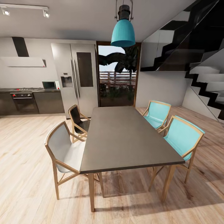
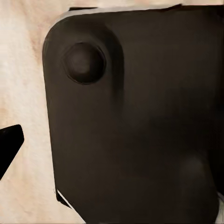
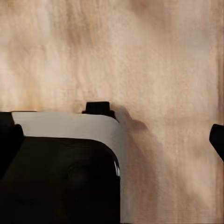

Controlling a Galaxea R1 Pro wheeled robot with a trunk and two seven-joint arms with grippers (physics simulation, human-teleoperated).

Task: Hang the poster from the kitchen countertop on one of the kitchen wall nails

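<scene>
At the far left of the head view we see the kitchen: a dark worktop running along the back wall over dark cabinet fronts, with a built-in oven below it, a hob on top, and a small microwave at its right end. A white extractor hood hangs above. We cannot make out any poster on this worktop from here. Next comes a tall steel fridge, then a glass door showing palm trees outside. A turquoise pendant lamp hangs over a long grey dining table that stands before us on a pale wooden floor. A white chair and a black chair sit along its left side, two turquoise chairs along its right. A black staircase rises at the far right.

Both wrist views look down on the wood floor and dark robot body parts; we cannot tell whether the left or right hand is apart or together.
</scene>
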